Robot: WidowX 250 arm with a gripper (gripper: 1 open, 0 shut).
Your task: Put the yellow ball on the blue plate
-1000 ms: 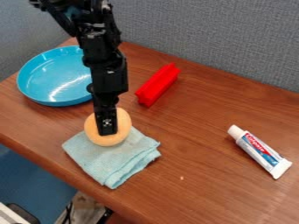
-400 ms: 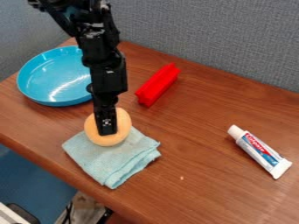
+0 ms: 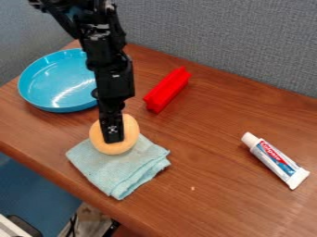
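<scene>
Gripper point(image 3: 114, 132) pointing straight down, pinching the yellow ball point(image 3: 113, 139) from above; the ball sits on the folded teal cloth point(image 3: 120, 161) at the near edge of the surface point(image 3: 210, 130). I judge this the grasp stage, with lift and carry not yet begun. To do it well, I raise the ball straight up clear of the cloth before swinging toward the blue plate point(image 3: 50, 83), which lies close by, just beyond the ball to the back left, and lower it inside the rim, since a round ball may roll. Ball: matte, pale yellow-orange, slightly egg-shaped, much smaller than the plate.
</scene>
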